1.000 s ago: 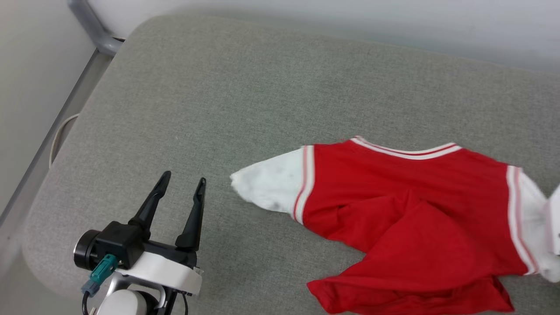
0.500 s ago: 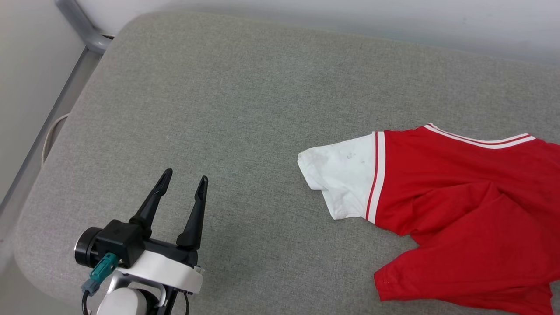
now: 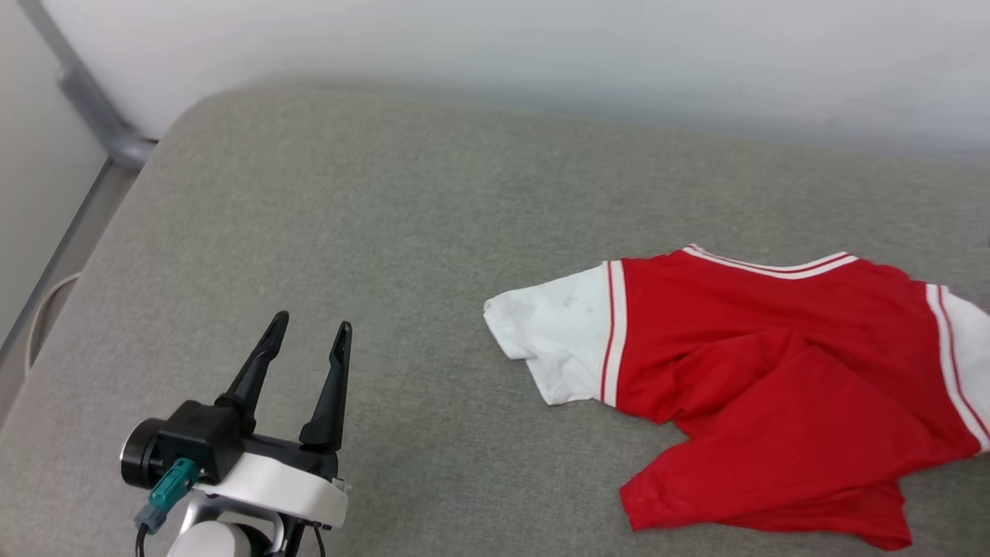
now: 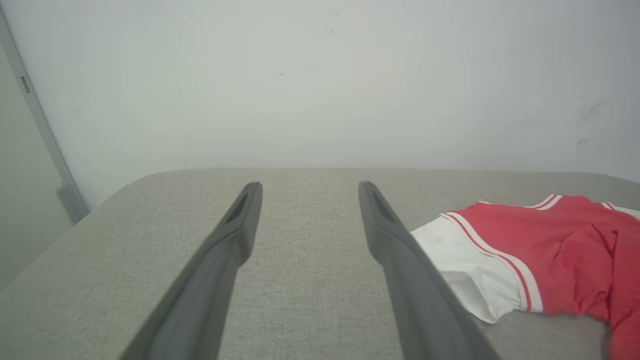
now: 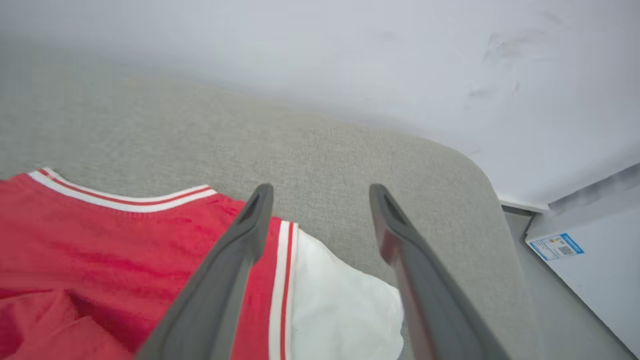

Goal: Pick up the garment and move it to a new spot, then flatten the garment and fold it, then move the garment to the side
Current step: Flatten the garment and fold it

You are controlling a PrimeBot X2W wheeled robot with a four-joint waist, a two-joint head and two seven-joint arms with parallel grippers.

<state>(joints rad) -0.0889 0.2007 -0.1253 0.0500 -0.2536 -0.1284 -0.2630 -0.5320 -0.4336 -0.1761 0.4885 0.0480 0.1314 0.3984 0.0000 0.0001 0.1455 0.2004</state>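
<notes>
The garment [image 3: 758,371] is a red jersey with white sleeves and striped trim. It lies rumpled on the right part of the grey cushioned surface [image 3: 387,232], with its lower part folded over and no print showing. My left gripper [image 3: 312,322] stands open at the lower left, well apart from the garment's left sleeve [image 3: 553,340]. In the left wrist view the left gripper [image 4: 309,185] holds nothing, and the garment [image 4: 565,250] lies to its right. My right gripper [image 5: 321,187] is open just above the garment's [image 5: 100,250] white right sleeve [image 5: 340,310], with nothing between its fingers.
A pale wall [image 3: 541,54] runs along the far edge of the surface. A grey metal rail [image 3: 93,116] and a cable loop [image 3: 42,317] lie off the left edge. Off the rounded right end stands a white box with a blue label [image 5: 555,245].
The garment slid to the right across the surface a second ago and now lies still. The head camera has tilted up, showing more wall. My left gripper stayed open.
</notes>
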